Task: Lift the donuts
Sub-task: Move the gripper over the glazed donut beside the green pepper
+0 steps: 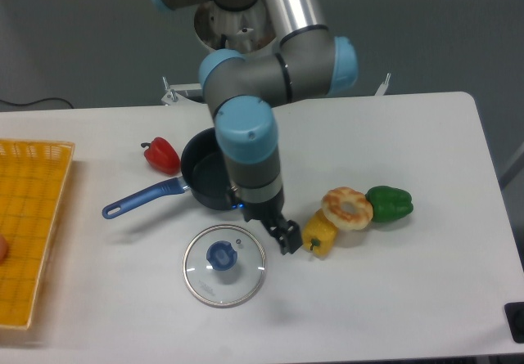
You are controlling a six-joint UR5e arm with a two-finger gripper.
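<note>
One donut [348, 207] lies right of centre, leaning on the yellow pepper [320, 233] and touching the green pepper [390, 204]. It is likely light, rigid and smooth; a pinch across the ring wall seems best. The gripper [286, 237] hovers left of it; whether its jaws are parted cannot be told.

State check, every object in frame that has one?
donut: on table, leaning on yellow pepper, not grasped
tool: low beside yellow pepper, holding nothing, opening unclear
pot: uncovered
glass lid: flat on table
green pepper: against donut
red pepper: beside pot
</note>
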